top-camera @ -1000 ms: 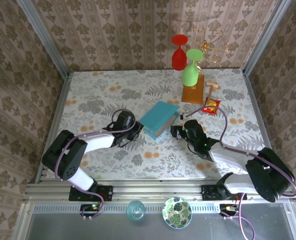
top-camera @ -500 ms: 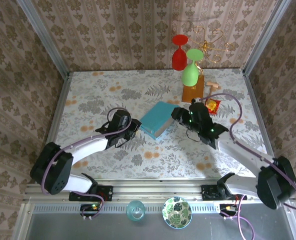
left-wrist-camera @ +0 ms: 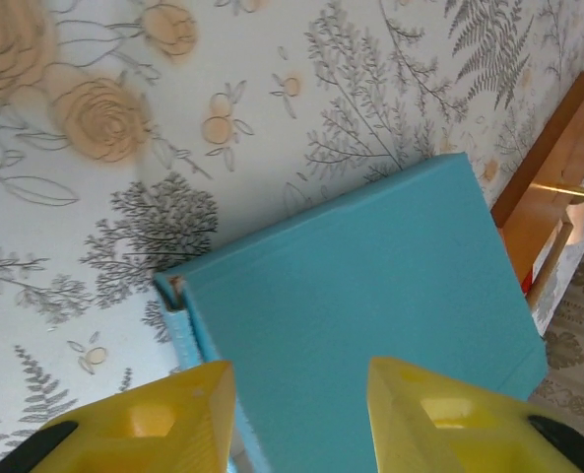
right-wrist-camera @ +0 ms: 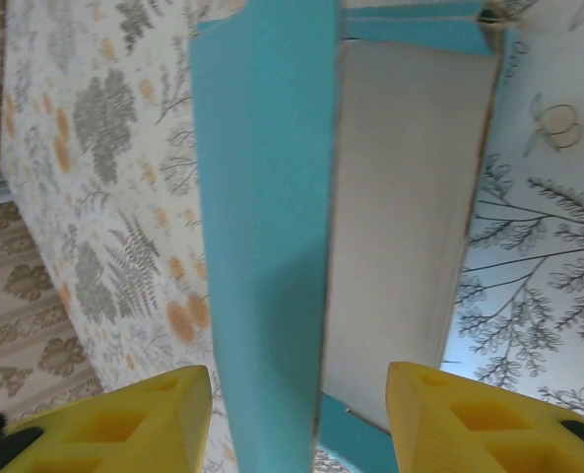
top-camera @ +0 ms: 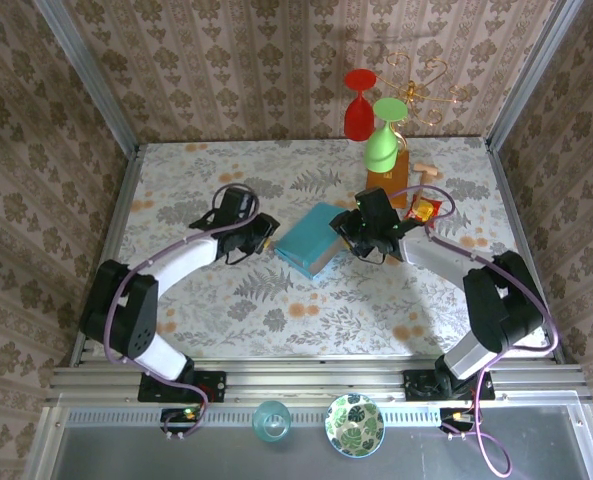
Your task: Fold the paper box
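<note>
- Found the paper box [top-camera: 311, 238] on the table [top-camera: 196, 180], just near-left of the brown block [top-camera: 386, 185]: close to it but apart, blue side up, in the shape of a shallow box.
- Judged the main folding done: walls up, top panel lying flat in the left wrist view.
- Noted a small gap at the box corner far from the block, pale edge peeping out there.
- Saw, at the end facing the block, a blue panel on edge beside a white inner face. Judged this end not yet tucked shut.
- Logged the right gripper [right-wrist-camera: 299, 394] at that block-side end, jaws wide apart astride the blue panel, pinching nothing.
- Logged the left gripper [left-wrist-camera: 301, 394] at the side of the box away from the block, jaws parted over the box's corner edge, released, nothing clamped.
- Left to do, by estimate: close and tuck the block-side end, then press down the loose far corner.
</note>
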